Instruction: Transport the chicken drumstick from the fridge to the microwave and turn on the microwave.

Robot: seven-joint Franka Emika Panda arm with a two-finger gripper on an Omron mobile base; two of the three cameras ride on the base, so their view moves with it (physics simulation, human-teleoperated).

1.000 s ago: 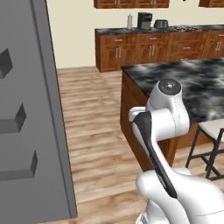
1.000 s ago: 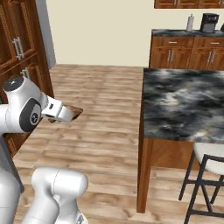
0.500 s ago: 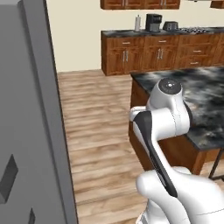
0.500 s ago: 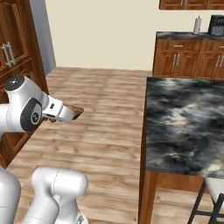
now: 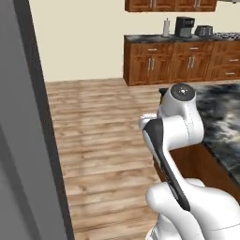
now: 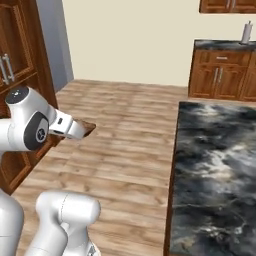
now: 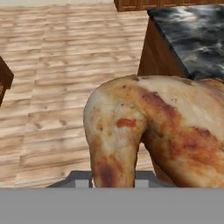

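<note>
Far left in the left base view you've got the fridge [image 5: 21, 140], a tall grey slab w/ a darker edge, running top to bottom of the shot. Right of it is open wood floor [image 5: 103, 136], then the white arm [image 5: 180, 122] rising from the lower right. Behind the arm sits the island [image 5: 220, 117], dark marble top, brown sides. At the back wall there are brown cabinets [image 5: 178, 63] w/ a dark counter carrying a coffee maker [image 5: 184, 26], a pale upright roll just left of it and a toaster-like box just right of it.

In the right base view you see tall brown cupboards [image 6: 20, 55] at far left, a grey strip beside them, then the arm at lower left. The hand points right over the floor, and a small brown bit, the drumstick [image 6: 88, 129], sticks out at its tip. Further right is the island's marble top, well apart from the hand.

In the hand view the drumstick [image 7: 162, 131] is right up close, golden-brown w/ darker patches, sitting betw the gripper [image 7: 113, 181] tips, so the jaws are closed narrow on it. It hangs over floor, w/ the island's corner at upper right.
</note>
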